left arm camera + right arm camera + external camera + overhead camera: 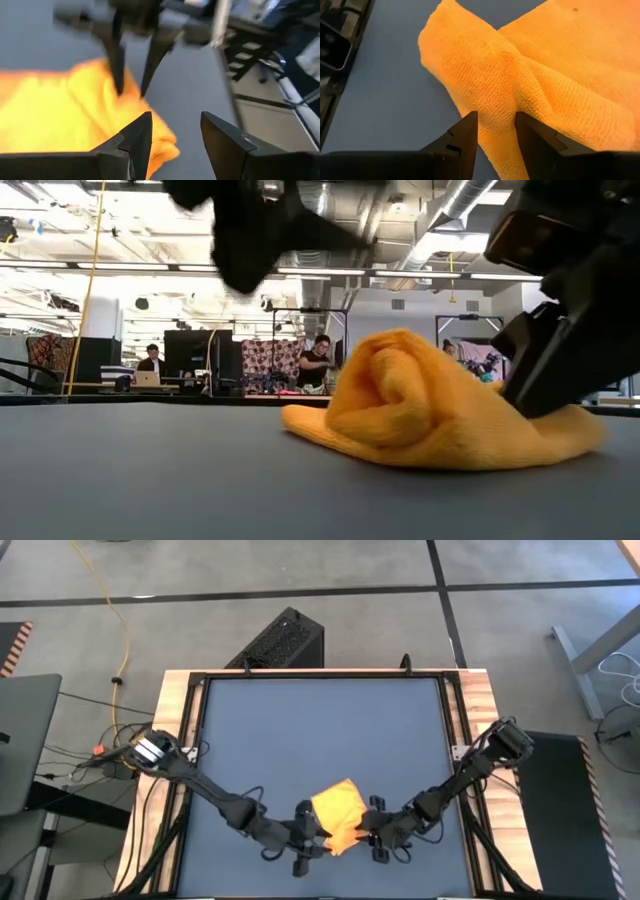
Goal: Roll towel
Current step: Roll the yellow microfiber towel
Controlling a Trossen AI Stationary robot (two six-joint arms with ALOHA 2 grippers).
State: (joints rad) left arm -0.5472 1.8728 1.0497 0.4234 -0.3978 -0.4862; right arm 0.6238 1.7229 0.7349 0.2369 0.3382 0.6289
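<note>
Your left gripper (312, 843) is raised over the near edge of the table (320, 730), above the left side of the towel (338, 814); in its wrist view the two fingers (136, 137) stand apart with bare tabletop showing in the gap, one fingertip overlapping the towel's corner, and nothing caught between them. Your right gripper (376, 833) faces it from the other side of the towel, but down at table height; its fingers (467, 131) are parted a little, with a fold of cloth lying in front of the gap, but you cannot tell from these views whether they have actually pinched it. Both arms reach in from the table's side edges, elbows bent, forearms angling toward the near middle so that the two grippers almost meet, with the towel between them. That towel lies near the front edge, a bit right of centre, bunched and partly folded over itself: the low view shows a soft rounded hump with a flatter flap trailing toward the right gripper (560, 350), which presses close to that end. Far behind the table you can see people (318, 360) seated at desks
</note>
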